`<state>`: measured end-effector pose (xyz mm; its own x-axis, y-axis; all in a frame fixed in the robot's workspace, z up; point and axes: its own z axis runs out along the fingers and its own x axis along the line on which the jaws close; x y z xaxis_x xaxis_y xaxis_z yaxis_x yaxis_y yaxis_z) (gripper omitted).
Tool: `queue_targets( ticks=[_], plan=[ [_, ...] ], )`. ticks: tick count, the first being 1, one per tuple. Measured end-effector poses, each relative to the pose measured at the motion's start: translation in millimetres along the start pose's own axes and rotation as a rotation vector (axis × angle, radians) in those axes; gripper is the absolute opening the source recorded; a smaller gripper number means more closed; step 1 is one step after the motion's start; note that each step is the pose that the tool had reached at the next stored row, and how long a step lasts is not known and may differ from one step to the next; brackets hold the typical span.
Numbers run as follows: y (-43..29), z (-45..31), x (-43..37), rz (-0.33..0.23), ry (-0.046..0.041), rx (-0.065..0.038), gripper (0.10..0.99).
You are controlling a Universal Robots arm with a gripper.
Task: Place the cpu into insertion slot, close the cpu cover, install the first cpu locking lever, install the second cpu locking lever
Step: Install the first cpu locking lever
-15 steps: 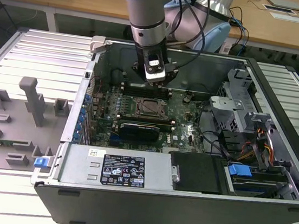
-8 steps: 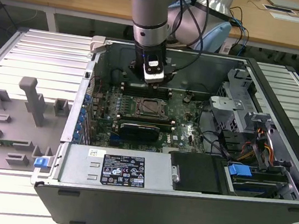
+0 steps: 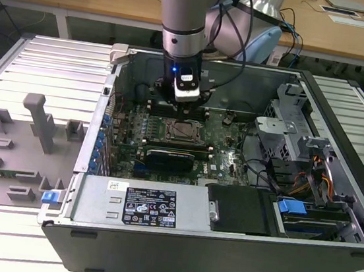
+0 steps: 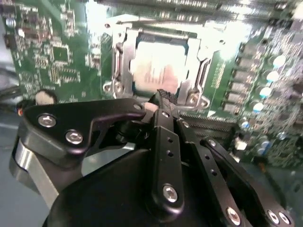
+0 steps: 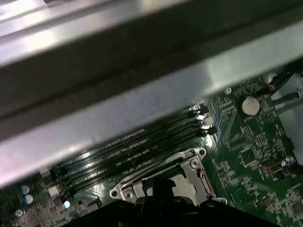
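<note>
— Where's the chip now?

— The cpu (image 4: 158, 71) lies flat in the insertion slot (image 4: 124, 56) on the green motherboard (image 3: 216, 155), inside the open computer case (image 3: 235, 245). The cpu cover (image 4: 201, 73) sits down around it, its silvery frame edging the chip.

— And the arm?

— The gripper (image 4: 161, 101) hangs right over the socket's far edge. Its black fingers (image 4: 163, 137) are drawn together at the tip, nothing between them that I can see.

Even overhead room light. Glare washes out the cpu (image 4: 158, 71) in the second wrist view; the gripper (image 4: 163, 101) is sharp.
</note>
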<state>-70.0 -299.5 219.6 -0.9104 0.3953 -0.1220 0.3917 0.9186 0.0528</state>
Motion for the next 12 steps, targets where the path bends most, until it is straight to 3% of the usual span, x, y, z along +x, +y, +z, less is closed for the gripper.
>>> queue_targets(
  ticks=[2, 5, 7, 12],
  plan=[
    [-3.0, 0.6, -1.3, -0.006, 0.0040, 0.006, 0.106],
    [-3.2, 1.7, -1.4, -0.079, 0.0238, 0.016, 0.106],
    [-3.1, 2.1, -2.1, -0.099, 0.0329, 0.021, 0.106],
    [0.0, 4.4, -16.5, -0.110, 0.0593, 0.031, 0.106]
  ],
)
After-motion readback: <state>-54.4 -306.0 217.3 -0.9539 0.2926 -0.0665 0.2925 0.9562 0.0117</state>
